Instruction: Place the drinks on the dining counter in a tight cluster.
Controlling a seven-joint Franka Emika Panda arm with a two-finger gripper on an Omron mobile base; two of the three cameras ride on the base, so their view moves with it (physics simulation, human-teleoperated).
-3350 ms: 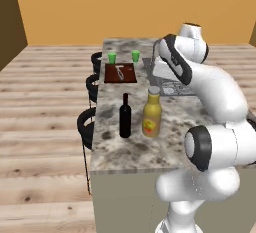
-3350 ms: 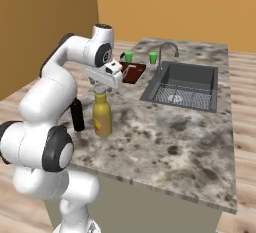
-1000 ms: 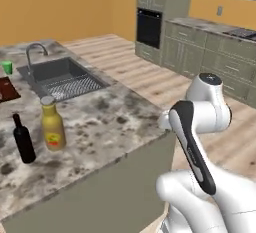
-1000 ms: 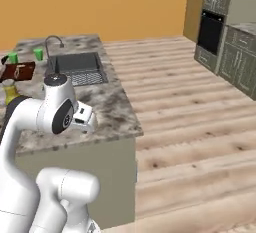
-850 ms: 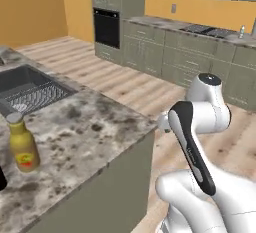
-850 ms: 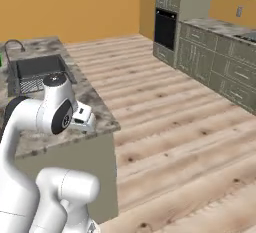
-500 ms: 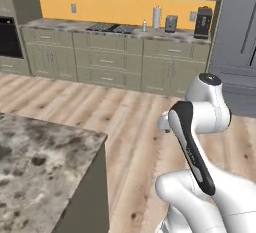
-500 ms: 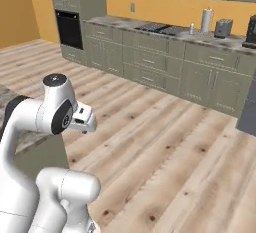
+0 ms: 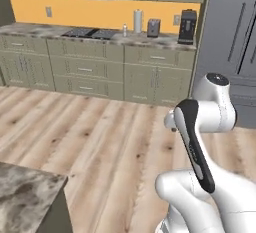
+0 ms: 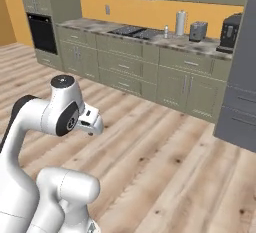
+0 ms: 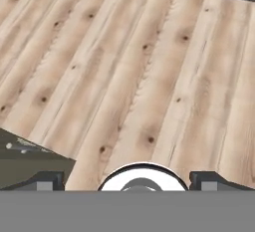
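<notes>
no readable text, labels, brands, numbers or signs in any view. the appliances on the far worktop (image 9: pixel 150 37) are too small and blurred to show markings.
</notes>
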